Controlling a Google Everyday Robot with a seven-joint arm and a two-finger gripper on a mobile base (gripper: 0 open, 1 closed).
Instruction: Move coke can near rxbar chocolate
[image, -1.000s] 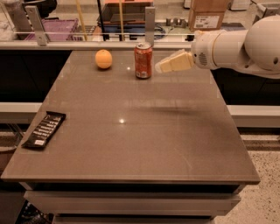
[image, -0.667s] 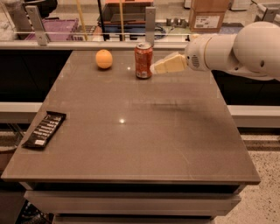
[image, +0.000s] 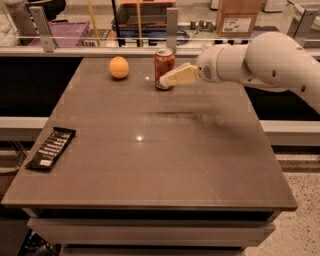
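The coke can (image: 163, 64) stands upright at the far middle of the brown table (image: 165, 150), red-orange with a silver top. My gripper (image: 168, 80) reaches in from the right on the white arm (image: 260, 62), and its cream tip hovers in front of the can's lower right side. The can stands on the table. The rxbar chocolate (image: 51, 147), a flat black bar with white lettering, lies near the table's left front edge, far from the can.
A round orange fruit (image: 119, 67) sits on the table left of the can. Behind the table's far edge are a glass rail, a purple bin (image: 65, 31) and a cardboard box (image: 239, 17). The table's right edge drops to a speckled floor.
The arm has moved left, bringing the gripper from just right of the coke can to in front of it. The can, the orange and the bar have not moved.
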